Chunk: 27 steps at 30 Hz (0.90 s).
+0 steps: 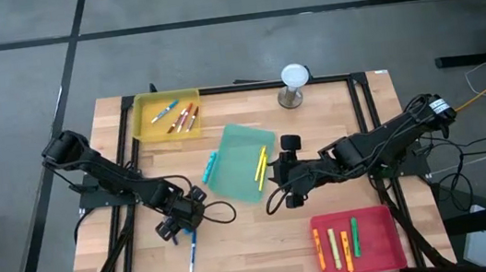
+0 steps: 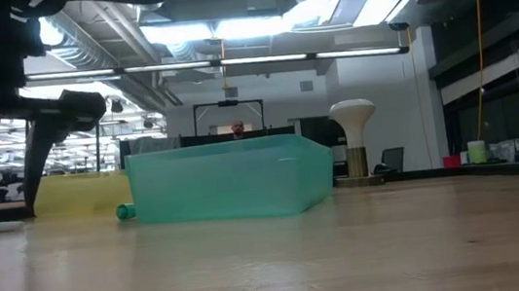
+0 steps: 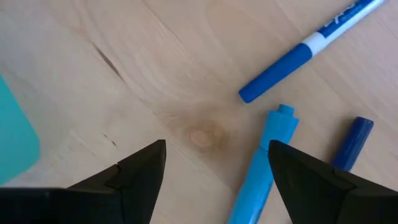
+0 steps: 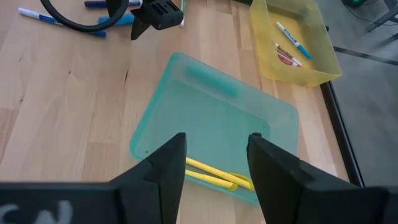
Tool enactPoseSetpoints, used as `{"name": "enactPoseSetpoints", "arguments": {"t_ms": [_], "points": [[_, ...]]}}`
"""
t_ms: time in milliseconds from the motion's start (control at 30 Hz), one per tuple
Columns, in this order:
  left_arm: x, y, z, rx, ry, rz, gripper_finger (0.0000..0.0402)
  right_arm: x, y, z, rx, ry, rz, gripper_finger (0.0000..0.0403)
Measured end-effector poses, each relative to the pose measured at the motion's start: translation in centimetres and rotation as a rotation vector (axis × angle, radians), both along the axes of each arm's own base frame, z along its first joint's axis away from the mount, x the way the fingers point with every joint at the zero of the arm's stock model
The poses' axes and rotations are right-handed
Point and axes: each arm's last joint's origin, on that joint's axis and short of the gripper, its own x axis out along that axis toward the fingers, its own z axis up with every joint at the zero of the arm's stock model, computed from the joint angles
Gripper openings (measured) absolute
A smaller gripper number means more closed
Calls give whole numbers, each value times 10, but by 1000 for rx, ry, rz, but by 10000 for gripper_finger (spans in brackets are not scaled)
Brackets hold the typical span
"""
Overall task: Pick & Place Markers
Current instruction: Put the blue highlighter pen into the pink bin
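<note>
**Left fingers released over loose blue markers**

High view: the left gripper point(image 1: 178, 226) hovers lower left of centre on the counter point(image 1: 247, 247), a blue marker point(image 1: 191, 251) just below it. The right gripper point(image 1: 279, 187) waits beside the teal tray point(image 1: 238, 155).

Left wrist view: fingers point(image 3: 140, 177) spread, empty; three blue markers point(image 3: 305, 53) lie flat ahead.

Right wrist view: fingers point(image 4: 165, 168) apart above two yellow markers point(image 4: 208, 171).

The markers look light, stiff and smooth, likely to roll; grasp mid-barrel, crosswise.
</note>
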Motion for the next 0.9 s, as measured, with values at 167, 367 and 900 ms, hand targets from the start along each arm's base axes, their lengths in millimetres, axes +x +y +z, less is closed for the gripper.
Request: {"name": "enactPoseSetpoints", "arguments": {"t_ms": [167, 367, 900], "points": [[0, -1, 3, -5, 10, -24, 278, 0, 0, 0, 1, 0, -1, 168], [3, -5, 18, -28, 35, -30, 278, 0, 0, 0, 1, 0, -1, 168], [-16, -23, -4, 13, 138, -92, 278, 0, 0, 0, 0, 0, 0, 168]]}}
